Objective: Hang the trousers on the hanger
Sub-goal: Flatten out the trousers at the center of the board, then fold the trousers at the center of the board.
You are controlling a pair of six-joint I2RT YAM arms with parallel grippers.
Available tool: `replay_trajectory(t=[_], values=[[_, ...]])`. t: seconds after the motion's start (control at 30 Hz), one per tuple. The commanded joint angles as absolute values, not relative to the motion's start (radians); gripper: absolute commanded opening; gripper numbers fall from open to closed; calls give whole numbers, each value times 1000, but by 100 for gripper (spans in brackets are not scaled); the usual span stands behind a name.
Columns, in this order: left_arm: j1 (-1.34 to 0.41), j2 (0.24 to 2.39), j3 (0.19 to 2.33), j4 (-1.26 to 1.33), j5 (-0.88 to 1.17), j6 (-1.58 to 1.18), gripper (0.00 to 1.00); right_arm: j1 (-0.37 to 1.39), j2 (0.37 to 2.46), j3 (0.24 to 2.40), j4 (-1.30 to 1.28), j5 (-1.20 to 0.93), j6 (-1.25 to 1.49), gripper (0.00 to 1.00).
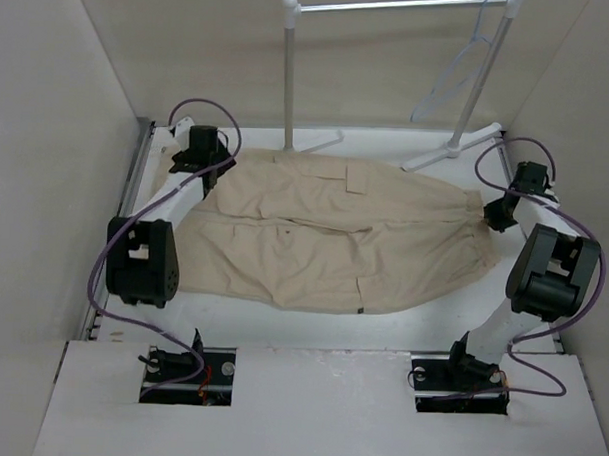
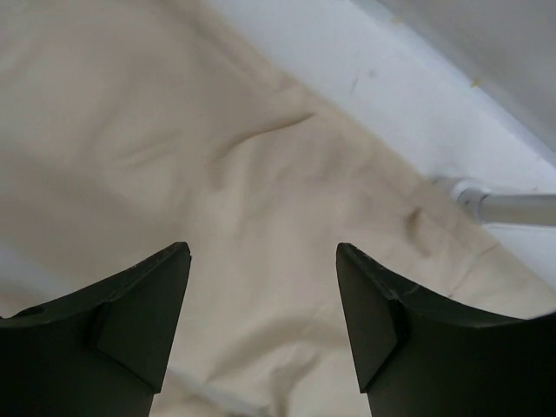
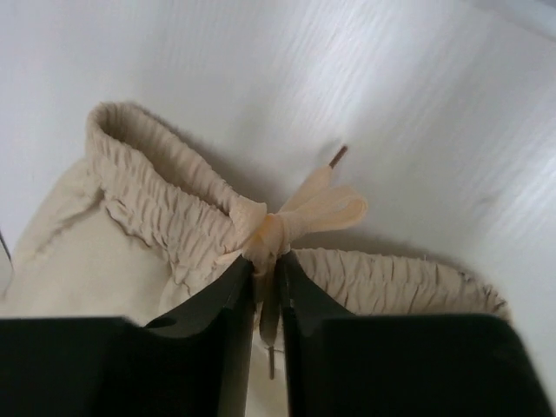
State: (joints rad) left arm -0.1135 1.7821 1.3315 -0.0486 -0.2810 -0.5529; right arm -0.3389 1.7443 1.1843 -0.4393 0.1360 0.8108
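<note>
Left gripper (image 2: 262,261) jaws spread above the trousers (image 1: 334,239) on the desk (image 1: 281,325); right gripper (image 3: 266,274) jaws pinch the waist drawstring (image 3: 321,204).

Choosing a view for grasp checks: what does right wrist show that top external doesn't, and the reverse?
Only right wrist: the drawstring bow on the gathered waistband, with the right gripper pinched on the trousers at the knot.
Only top external: the hanger hanging on the rack, the trousers' full spread, and the left gripper over their left end.
Both: the trousers, the right gripper at the waist, the white table.
</note>
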Motion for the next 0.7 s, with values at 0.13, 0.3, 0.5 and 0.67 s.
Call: replay_trajectory(t=[0.13,0.3,0.5,0.67], values=[[-5,1374,979,-279,-373,-699,63,-349,1568,1181,-445,252,835,59],[134,1103,832,-552,-387,-797,60,-188,1405,1143,-434,252,844,69],[367,963,666,-652,-269,-908,57,74,1258,1031,-426,181,865,55],[419,1018,549,-508,-192,-989,55,105,1097,866,-468,66,874,9]])
